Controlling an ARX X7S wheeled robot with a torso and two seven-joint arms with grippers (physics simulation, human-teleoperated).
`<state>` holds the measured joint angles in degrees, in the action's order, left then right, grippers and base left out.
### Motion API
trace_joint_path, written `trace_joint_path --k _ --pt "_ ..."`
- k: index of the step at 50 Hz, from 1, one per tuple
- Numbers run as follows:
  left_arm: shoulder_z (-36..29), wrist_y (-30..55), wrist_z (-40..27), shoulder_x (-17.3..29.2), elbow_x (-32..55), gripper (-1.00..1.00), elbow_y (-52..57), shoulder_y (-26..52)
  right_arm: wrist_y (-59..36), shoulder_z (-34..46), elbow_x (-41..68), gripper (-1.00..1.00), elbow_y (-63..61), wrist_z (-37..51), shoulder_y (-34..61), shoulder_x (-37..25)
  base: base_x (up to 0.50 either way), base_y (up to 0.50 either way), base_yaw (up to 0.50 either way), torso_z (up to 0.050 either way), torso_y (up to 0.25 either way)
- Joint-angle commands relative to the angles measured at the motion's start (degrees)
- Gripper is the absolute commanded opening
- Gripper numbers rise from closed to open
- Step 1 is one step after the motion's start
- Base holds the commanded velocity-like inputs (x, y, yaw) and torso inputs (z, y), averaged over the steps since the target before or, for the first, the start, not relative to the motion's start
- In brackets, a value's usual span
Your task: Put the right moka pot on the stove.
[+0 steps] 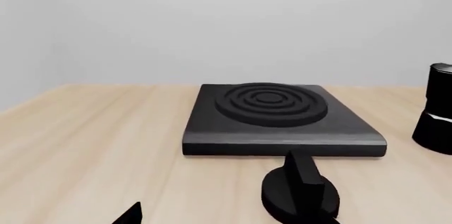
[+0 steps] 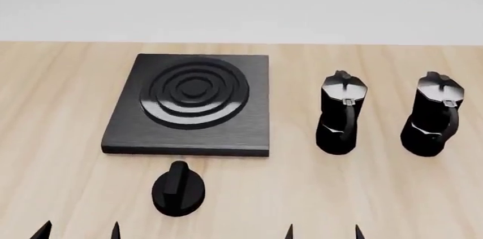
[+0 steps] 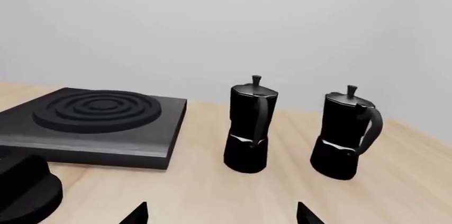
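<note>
The right moka pot (image 2: 434,114) (image 3: 350,134), black and faceted with a glossy lid, stands upright on the wooden table at the far right. An identical second pot (image 2: 340,113) (image 3: 251,128) stands to its left. The stove (image 2: 189,103) (image 1: 279,118) (image 3: 92,118), a flat black slab with burner rings, lies left of both pots with nothing on it. My right gripper (image 2: 323,232) (image 3: 221,216) is open and empty near the table's front edge, short of the pots. My left gripper (image 2: 78,232) (image 1: 226,218) is open and empty, front left of the stove.
A round black dial knob (image 2: 178,189) (image 1: 300,192) (image 3: 25,187) sits just in front of the stove, between my two grippers. The light wooden table (image 2: 53,137) extends back to a pale wall. The second pot shows at the edge of the left wrist view (image 1: 436,110).
</note>
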<state>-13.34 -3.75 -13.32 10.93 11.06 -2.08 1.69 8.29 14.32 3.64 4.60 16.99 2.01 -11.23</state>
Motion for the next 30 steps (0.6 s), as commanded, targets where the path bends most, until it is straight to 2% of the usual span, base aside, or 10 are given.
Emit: trace_joint_path --k 1,30 --pt "-0.3 -0.3 -0.4 0.2 0.1 1.0 -0.2 0.0 0.4 0.3 0.3 1.0 0.4 0.2 0.0 -0.3 0.21 0.03 0.0 0.0 0.0" --pt "-1.0 -0.7 -1.0 0.7 0.7 1.0 -0.7 0.3 0.4 1.1 0.7 1.0 0.2 0.9 0.2 -0.8 0.21 0.03 0.0 0.0 0.0"
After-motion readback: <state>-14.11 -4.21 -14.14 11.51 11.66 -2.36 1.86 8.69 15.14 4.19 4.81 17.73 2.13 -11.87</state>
